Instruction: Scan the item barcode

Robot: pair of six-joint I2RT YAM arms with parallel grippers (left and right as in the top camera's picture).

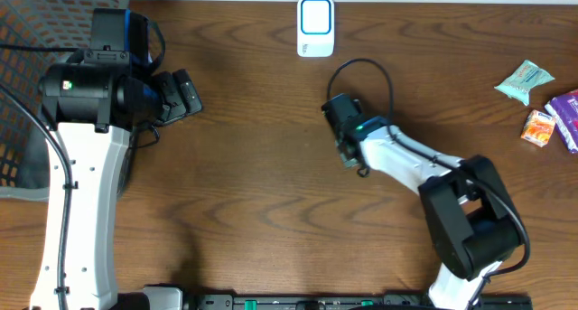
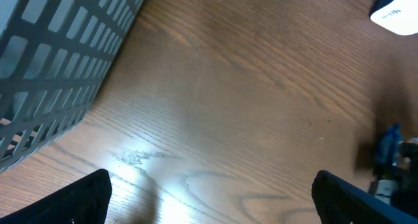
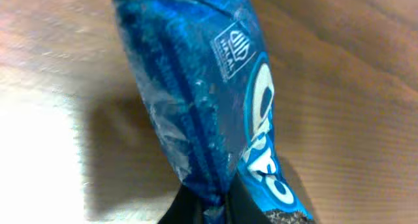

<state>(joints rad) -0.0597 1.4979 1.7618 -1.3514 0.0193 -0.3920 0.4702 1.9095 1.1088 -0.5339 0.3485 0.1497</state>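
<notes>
A blue Oreo snack packet fills the right wrist view, upright and crinkled. My right gripper is shut on its lower edge. From overhead that gripper is at the table's middle, and the arm hides most of the packet. The white barcode scanner stands at the far edge, up and left of it, and also shows as a white corner in the left wrist view. My left gripper hovers over bare wood at the left. Its jaws are wide open with nothing between them.
A grey mesh basket sits in the far left corner and its wall shows close to the left gripper. At the right edge lie a teal packet, an orange packet and a purple packet.
</notes>
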